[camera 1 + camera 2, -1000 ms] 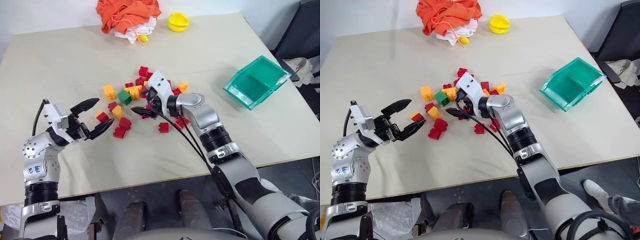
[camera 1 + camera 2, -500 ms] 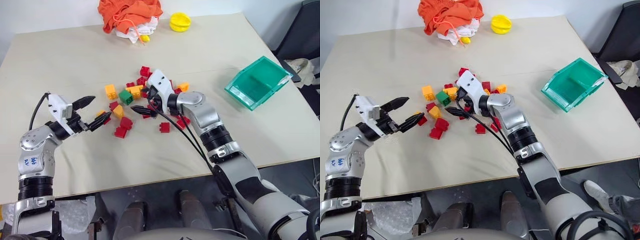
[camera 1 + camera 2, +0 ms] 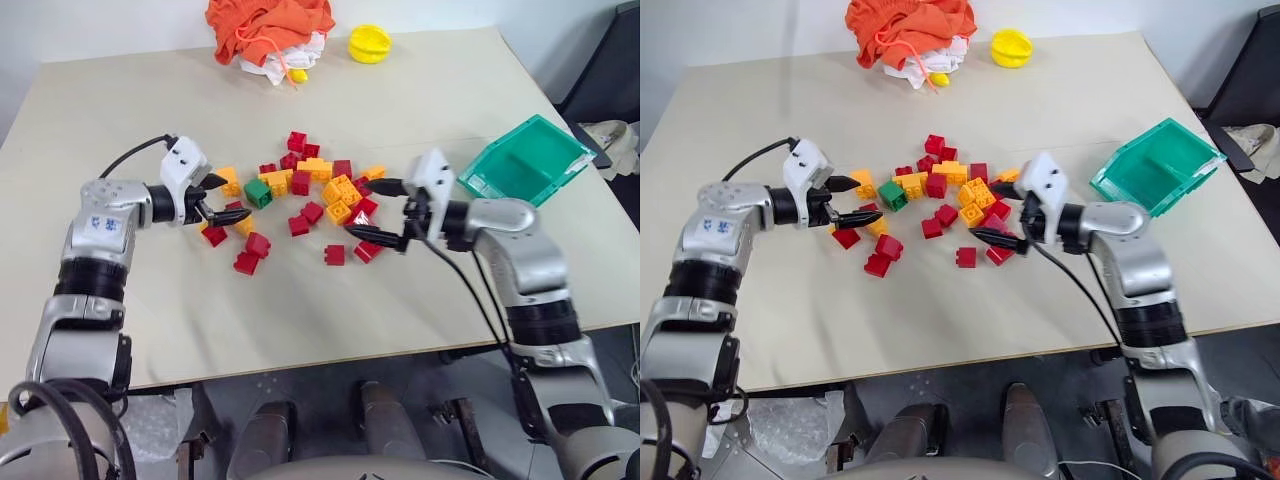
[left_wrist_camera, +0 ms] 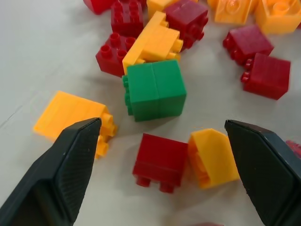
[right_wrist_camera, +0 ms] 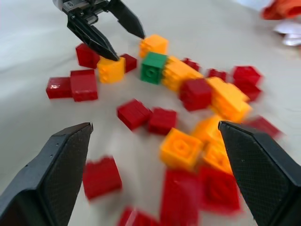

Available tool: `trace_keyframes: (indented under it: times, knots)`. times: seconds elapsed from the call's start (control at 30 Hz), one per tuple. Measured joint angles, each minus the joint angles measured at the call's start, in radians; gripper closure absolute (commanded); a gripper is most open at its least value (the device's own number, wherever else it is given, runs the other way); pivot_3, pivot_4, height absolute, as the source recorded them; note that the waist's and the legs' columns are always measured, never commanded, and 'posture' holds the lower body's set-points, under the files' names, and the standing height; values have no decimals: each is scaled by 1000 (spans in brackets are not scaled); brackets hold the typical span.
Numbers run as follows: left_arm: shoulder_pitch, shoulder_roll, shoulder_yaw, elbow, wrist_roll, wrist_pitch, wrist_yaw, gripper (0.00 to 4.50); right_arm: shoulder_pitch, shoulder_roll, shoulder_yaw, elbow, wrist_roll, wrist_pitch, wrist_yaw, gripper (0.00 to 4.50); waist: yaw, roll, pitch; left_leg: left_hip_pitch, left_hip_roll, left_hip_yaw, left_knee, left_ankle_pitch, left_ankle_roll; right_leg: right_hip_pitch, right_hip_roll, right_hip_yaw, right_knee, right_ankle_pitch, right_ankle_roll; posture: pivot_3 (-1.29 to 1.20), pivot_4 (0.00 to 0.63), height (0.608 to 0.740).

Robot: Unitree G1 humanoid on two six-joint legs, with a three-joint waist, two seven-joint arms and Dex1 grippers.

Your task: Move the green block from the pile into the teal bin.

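- The green block [image 3: 257,193] lies on the table [image 3: 150,110] at the pile's [image 3: 310,200] left edge, right beside a yellow brick [image 4: 153,43].
- The left gripper [image 3: 215,198], jaws spread, sits just beside it, holding nothing.
- The right gripper [image 3: 378,210], jaws spread and empty, sits at the pile's right.
- The teal bin [image 3: 520,165] lies tilted; its interior is partly hidden.

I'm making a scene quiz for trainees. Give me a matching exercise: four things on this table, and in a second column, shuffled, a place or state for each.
Things:
1. green block
2. teal bin
3. left gripper
4. orange cloth

Places or states:
A. far edge of the table
B. open, just left of the green block
C. right side of the table, empty
D. at the left of the pile

Pairs: 1-D, 2-C, 3-B, 4-A
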Motion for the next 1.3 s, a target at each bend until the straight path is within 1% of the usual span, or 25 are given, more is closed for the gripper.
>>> trace_keyframes:
  times: [0.13,0.23,0.33,0.37,0.53,0.57,0.6,0.83,0.9,0.93,1.03,1.07,1.17,1.27,1.3]
  knots:
    - [-155,-66,-52,203,79,-31,10,0,63,-53,-51,-77,27,31,-32,20,19,-1,0,0,-1,3,1,0,1,0,0,0,0,0,1,0,150,740]
    - [-235,-107,-68,335,129,-75,38,0,99,-63,-84,-123,41,50,-75,20,22,-1,1,0,-1,6,2,0,2,0,-1,2,0,1,2,0,150,740]
    - [-273,-147,-70,407,160,-107,63,585,115,-63,-98,-158,46,66,-115,0,20,-1,1,0,-1,6,2,0,2,0,-1,2,0,1,2,0,150,740]
    - [-281,-155,-70,425,165,-117,73,841,119,-63,-101,-167,50,70,-124,0,19,-1,1,0,-1,6,2,0,2,0,-1,2,0,1,2,0,150,740]
    - [-302,-173,-62,477,192,-148,103,2370,157,-80,-107,-208,67,91,-157,0,18,-1,1,1,-1,6,2,0,2,0,-1,3,1,1,2,0,150,740]
    - [-307,-171,-57,483,195,-149,107,2569,164,-88,-110,-211,69,93,-162,0,20,-1,1,1,-1,6,2,0,2,0,-1,3,1,1,2,0,150,740]
    - [-310,-169,-54,496,196,-149,106,2647,168,-98,-114,-216,74,98,-166,0,22,-1,0,1,-2,6,2,0,2,1,-1,3,1,1,3,0,150,740]
    - [-304,-178,-6,510,188,-186,102,2647,199,-148,-173,-230,102,116,-187,0,29,-2,1,1,-2,6,3,0,3,1,-1,3,0,2,3,0,150,740]
    - [-298,-179,13,505,173,-206,56,2647,221,-167,-186,-230,112,114,-183,0,32,-3,1,0,-2,6,3,0,3,1,-1,3,0,2,3,0,150,740]
    - [-291,-179,16,484,159,-231,-1,2647,239,-182,-197,-230,114,107,-174,0,35,-3,2,-1,-2,7,3,0,3,1,-1,3,0,2,3,0,150,740]
    - [-246,-179,28,322,90,-281,-223,2647,289,-247,-240,-207,120,87,-128,0,45,-3,2,-2,-2,8,3,-1,4,0,-2,2,-2,2,4,0,150,740]
    - [-234,-185,40,282,65,-281,-259,2647,294,-257,-249,-200,120,83,-120,0,46,-3,2,-2,-2,8,4,-1,5,1,-2,2,-2,2,4,0,150,740]
    - [-185,-233,68,128,-12,-242,-310,2647,304,-287,-263,-177,120,69,-97,0,47,-4,2,-3,-1,7,7,-2,5,1,-2,2,-2,2,4,0,150,740]
    - [-123,-295,27,-7,-22,-180,-326,2647,304,-305,-267,-154,120,59,-88,0,46,-4,2,-3,-1,7,9,-2,6,1,-2,3,-1,3,5,0,150,740]
    - [-96,-329,0,-54,-22,-154,-330,2647,304,-310,-273,-144,120,57,-87,0,47,-4,2,-3,-1,7,10,-2,6,1,-2,3,0,3,5,0,150,740]
